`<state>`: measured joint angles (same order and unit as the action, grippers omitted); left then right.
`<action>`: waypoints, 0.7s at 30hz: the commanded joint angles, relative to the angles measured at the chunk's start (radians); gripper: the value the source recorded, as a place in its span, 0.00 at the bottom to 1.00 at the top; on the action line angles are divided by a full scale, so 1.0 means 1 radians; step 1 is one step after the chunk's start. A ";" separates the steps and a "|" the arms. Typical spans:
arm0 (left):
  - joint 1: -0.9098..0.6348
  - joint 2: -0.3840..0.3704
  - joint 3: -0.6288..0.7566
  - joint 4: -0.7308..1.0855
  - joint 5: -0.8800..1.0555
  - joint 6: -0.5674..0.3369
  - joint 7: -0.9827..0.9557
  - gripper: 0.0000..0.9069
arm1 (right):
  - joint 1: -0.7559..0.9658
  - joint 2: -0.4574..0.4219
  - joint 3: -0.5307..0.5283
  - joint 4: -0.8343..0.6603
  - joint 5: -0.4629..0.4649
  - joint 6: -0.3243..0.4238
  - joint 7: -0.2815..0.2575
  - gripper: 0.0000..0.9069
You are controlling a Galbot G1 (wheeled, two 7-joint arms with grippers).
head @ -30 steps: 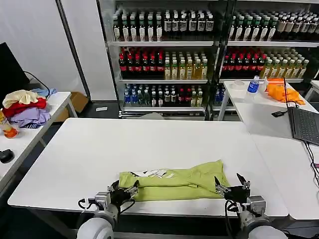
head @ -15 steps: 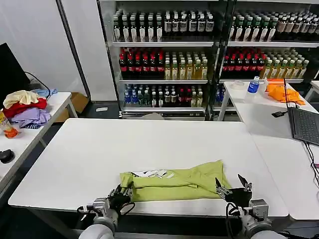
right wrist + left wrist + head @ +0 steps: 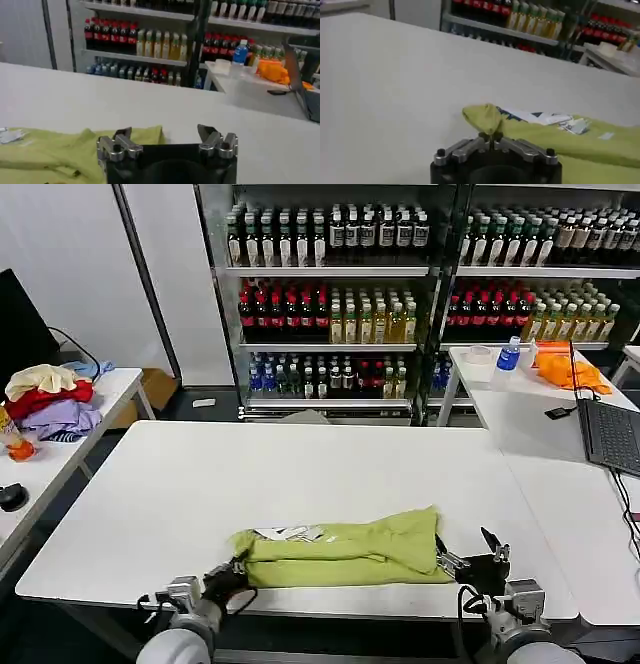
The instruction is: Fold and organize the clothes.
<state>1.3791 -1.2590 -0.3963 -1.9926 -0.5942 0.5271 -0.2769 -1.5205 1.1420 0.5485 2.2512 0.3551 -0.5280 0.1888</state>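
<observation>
A: Where is the T-shirt (image 3: 340, 547) lying?

B: Bunched in a long strip along the bench's (image 3: 300, 469) near edge. The left gripper (image 3: 490, 140) is pinching its end, fingers closed on a yellow-green fold.

A: And the right gripper (image 3: 165, 140)?

B: Fingers spread, holding nothing (hovering at the shirt's other end).

A: The risk?

B: With one end gripped, a pull is likely dragging the strip askew, or toward the edge. That small pinch may also be slipping.
</observation>
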 commanded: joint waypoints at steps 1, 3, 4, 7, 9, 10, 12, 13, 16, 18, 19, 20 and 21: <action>-0.034 0.134 -0.182 0.032 -0.147 0.005 0.006 0.02 | 0.020 -0.003 0.000 -0.005 0.005 0.001 0.001 1.00; -0.065 0.194 -0.253 0.061 -0.194 0.019 0.004 0.02 | 0.029 -0.006 -0.001 -0.013 0.009 0.001 0.001 1.00; -0.072 0.225 -0.269 0.070 -0.202 0.023 0.005 0.02 | 0.033 -0.008 -0.002 -0.014 0.010 0.001 0.002 1.00; -0.109 0.330 -0.352 0.147 -0.217 0.031 0.011 0.02 | 0.042 -0.012 -0.002 -0.016 0.016 0.001 0.002 1.00; -0.134 0.385 -0.391 0.199 -0.243 0.035 0.016 0.02 | 0.044 -0.014 -0.001 -0.015 0.021 0.001 0.002 1.00; -0.144 0.406 -0.403 0.216 -0.262 0.037 0.015 0.02 | 0.045 -0.017 -0.001 -0.014 0.022 0.002 0.001 1.00; -0.159 0.426 -0.428 0.230 -0.318 0.049 0.010 0.02 | 0.046 -0.024 0.002 -0.018 0.028 0.004 0.001 1.00; -0.160 0.428 -0.438 0.219 -0.373 0.050 0.007 0.02 | 0.047 -0.026 0.003 -0.017 0.029 0.005 0.001 1.00; -0.151 0.413 -0.452 0.151 -0.585 0.053 -0.005 0.02 | 0.050 -0.027 0.005 -0.021 0.032 0.015 -0.001 1.00; -0.139 0.384 -0.441 0.081 -0.681 0.053 -0.008 0.02 | 0.057 -0.027 0.002 -0.030 0.031 0.022 -0.003 1.00; -0.135 0.376 -0.435 0.059 -0.727 0.053 -0.008 0.02 | 0.057 -0.027 0.002 -0.031 0.031 0.023 -0.003 1.00; -0.127 0.354 -0.420 0.024 -0.796 0.052 -0.009 0.02 | 0.064 -0.026 0.000 -0.038 0.031 0.024 -0.002 1.00; -0.123 0.332 -0.404 -0.010 -0.824 0.052 -0.009 0.02 | 0.067 -0.025 -0.001 -0.040 0.031 0.024 -0.002 1.00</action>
<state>1.2712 -0.9545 -0.7360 -1.8706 -0.9535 0.5715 -0.2820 -1.4664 1.1183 0.5476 2.2219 0.3834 -0.5101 0.1864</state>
